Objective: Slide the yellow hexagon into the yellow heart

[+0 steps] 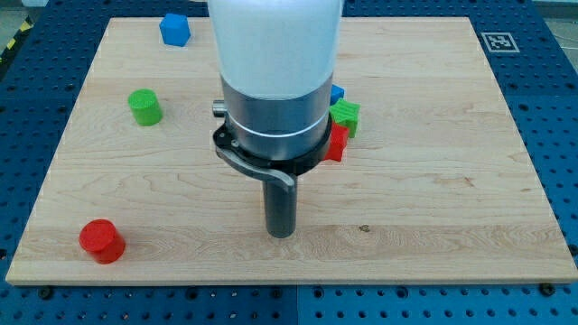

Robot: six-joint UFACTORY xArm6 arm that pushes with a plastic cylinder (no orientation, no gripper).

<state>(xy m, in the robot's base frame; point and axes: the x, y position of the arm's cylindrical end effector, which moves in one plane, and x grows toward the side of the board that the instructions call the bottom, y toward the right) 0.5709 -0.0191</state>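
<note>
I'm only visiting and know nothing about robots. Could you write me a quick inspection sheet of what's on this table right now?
Surface: wooden board on a blue perforated bench.
Job's things: yellow hexagon and yellow heart not visible; the arm may hide them.
Clutter: red cylinder, green cylinder, blue block; green block, red block and blue block clustered beside the arm.
Grippers: none; my tip rests on bare board, touching no visible block.
Cables: nothing seen.
Surroundings: printed marker.
</note>
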